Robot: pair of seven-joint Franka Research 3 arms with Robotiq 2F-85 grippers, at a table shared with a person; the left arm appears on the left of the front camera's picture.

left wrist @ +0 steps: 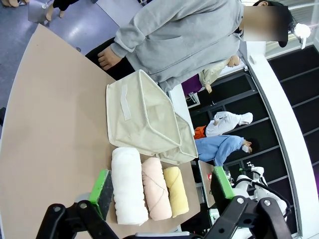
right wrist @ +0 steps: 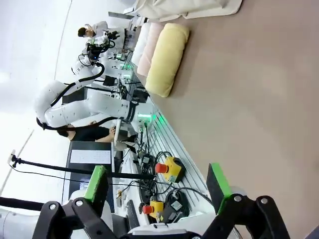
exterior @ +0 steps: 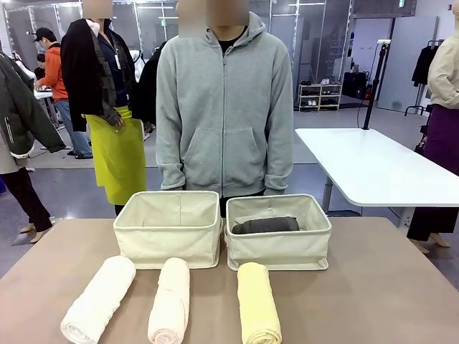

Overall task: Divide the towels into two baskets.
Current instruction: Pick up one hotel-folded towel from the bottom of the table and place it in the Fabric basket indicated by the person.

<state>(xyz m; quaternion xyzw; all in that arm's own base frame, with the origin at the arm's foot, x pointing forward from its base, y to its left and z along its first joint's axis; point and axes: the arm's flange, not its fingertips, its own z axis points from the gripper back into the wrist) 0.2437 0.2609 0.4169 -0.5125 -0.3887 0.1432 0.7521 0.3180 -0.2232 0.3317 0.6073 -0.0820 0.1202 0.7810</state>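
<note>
A robotics laboratory set in a large open hall is indicated. Yellow emergency-stop boxes [right wrist: 169, 168] with red buttons and tangled cables [right wrist: 175, 195] are seen along the edge of the brown counter [right wrist: 259, 99], beside a strip lit green [right wrist: 149, 118]. Beyond the counter, a smooth grey floor [exterior: 79, 183], a white table [exterior: 373, 168], a low shelf rack [exterior: 320, 97], a black pole stand [exterior: 373, 86] and a clothes rail [exterior: 428, 61] hung with garments are shown. Glazed partitions [exterior: 150, 29] are visible at the back, and several people [exterior: 51, 79] are seen standing at other stations.
</note>
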